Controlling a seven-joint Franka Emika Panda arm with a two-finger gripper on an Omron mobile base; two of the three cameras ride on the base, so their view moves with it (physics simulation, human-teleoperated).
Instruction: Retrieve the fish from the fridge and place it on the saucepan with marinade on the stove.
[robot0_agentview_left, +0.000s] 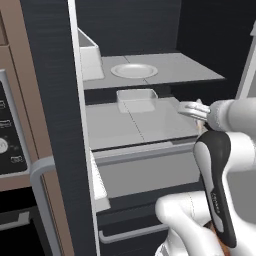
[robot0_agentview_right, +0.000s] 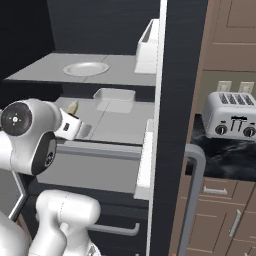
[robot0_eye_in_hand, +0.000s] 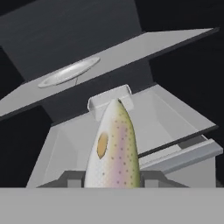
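The tool is clamped on the fish, which sticks out straight ahead of it between the two fingers, over the lower shelf of the open fridge. Just beyond the fish's tip sits a shallow white tray. Above and nearer the front, a plate lies on the upper shelf. To the tool's right, outside the fridge, a toaster stands on the dark worktop.

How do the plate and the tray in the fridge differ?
The plate is round and nearly flat; the tray is rectangular with raised walls. The plate sits on the upper shelf, the tray on the lower shelf, further back and lower. Both are pale grey and look empty.
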